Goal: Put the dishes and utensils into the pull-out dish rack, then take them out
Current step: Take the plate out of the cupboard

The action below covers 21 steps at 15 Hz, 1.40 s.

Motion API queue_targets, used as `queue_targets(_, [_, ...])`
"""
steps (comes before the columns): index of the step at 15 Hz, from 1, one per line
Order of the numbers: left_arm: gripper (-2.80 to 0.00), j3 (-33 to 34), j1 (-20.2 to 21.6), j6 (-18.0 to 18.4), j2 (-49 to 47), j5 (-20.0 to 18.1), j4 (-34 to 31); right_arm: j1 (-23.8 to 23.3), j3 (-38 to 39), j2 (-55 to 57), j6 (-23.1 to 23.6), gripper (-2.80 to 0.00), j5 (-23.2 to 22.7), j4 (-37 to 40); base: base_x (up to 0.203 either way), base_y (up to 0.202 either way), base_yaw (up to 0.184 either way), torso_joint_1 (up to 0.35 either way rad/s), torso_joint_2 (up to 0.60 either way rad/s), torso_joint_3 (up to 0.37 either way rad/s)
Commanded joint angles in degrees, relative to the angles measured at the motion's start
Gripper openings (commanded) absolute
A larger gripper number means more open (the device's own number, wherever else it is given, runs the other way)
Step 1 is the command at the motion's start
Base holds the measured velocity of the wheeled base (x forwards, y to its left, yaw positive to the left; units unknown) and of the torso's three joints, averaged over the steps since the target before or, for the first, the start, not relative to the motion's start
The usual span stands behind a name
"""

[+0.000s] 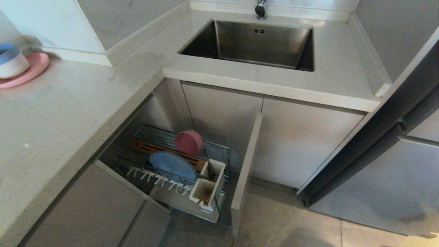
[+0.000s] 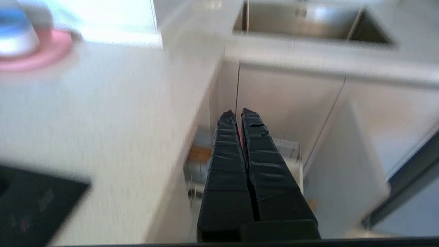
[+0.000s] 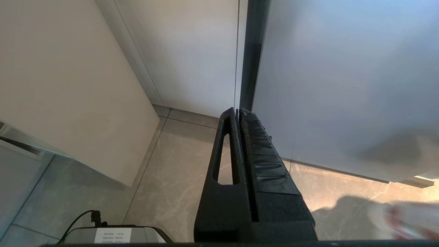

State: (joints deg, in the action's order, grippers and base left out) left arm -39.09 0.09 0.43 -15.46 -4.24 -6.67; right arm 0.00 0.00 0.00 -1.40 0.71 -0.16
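- Black ribbed fingers of the left gripper (image 2: 238, 113) press together with nothing between them, held above the pull-out dish rack (image 1: 219, 154), which shows blurred beyond the tips in the left wrist view; nothing in it is touched.
- The right gripper (image 3: 237, 110) is likewise pinched closed and empty, hanging over the tiled floor (image 3: 171, 171) by a cabinet door, well away from the rack.
- Nearest in the rack, the white utensil box (image 1: 208, 185) stands at the front right corner; the light-wood chopsticks (image 1: 205, 199) stand in its front compartment, ends up, and the slim metal utensil (image 1: 209, 168) leans in the rear one.
- Left of the box, the blue plate (image 1: 172, 166) stands on edge in the white prongs, its face turned toward the front.
- Behind it, past the brown wooden strip (image 1: 151, 147), the pink bowl (image 1: 188, 142) rests tilted on its side.
- The rack is hemmed by the countertop (image 1: 51, 130) edge on the left and its narrow front panel (image 1: 246, 171) on the right; it is open from above.
- Farther off, a blue-and-white bowl (image 1: 12, 60) sits on a pink plate (image 1: 34, 68); the sink (image 1: 253, 44) lies beyond.
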Motion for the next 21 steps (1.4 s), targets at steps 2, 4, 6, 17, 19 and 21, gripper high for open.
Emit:
queue_targets(2, [-2.8, -9.43, -0.01, -3.74, -11.14, 0.0, 0.0, 0.0, 0.0, 0.03, 0.0, -2.8, 0.0, -0.02, 0.0, 0.0, 0.0, 0.0, 0.0, 0.0])
queue_targets(4, [-2.8, -16.42, 0.63, -9.58, -17.28, 0.26, -0.01, 0.0, 0.0, 0.05, 0.0, -2.8, 0.0, -0.02, 0.0, 0.0, 0.0, 0.0, 0.0, 0.0])
queue_targets(6, [-2.8, -22.43, 0.99, -14.8, -22.49, 0.41, -0.17, 0.0, 0.0, 0.09, 0.0, -2.8, 0.0, -0.02, 0.0, 0.0, 0.0, 0.0, 0.0, 0.0])
queue_targets(17, [-2.8, -61.3, -16.73, -41.4, -49.18, 16.18, -20.71, 0.0, 0.0, 0.0, 0.0, -2.8, 0.0, -0.02, 0.0, 0.0, 0.0, 0.0, 0.0, 0.0])
queue_targets(19, [-2.8, -63.35, -21.08, -44.76, -52.76, 21.69, -22.62, 0.0, 0.0, 0.08, 0.0, -2.8, 0.0, -0.02, 0.0, 0.0, 0.0, 0.0, 0.0, 0.0])
queue_targets(21, [-2.8, -63.74, -25.91, -48.08, -55.38, 25.81, -22.97, 0.0, 0.0, 0.04, 0.0, -2.8, 0.0, -0.02, 0.0, 0.0, 0.0, 0.0, 0.0, 0.0])
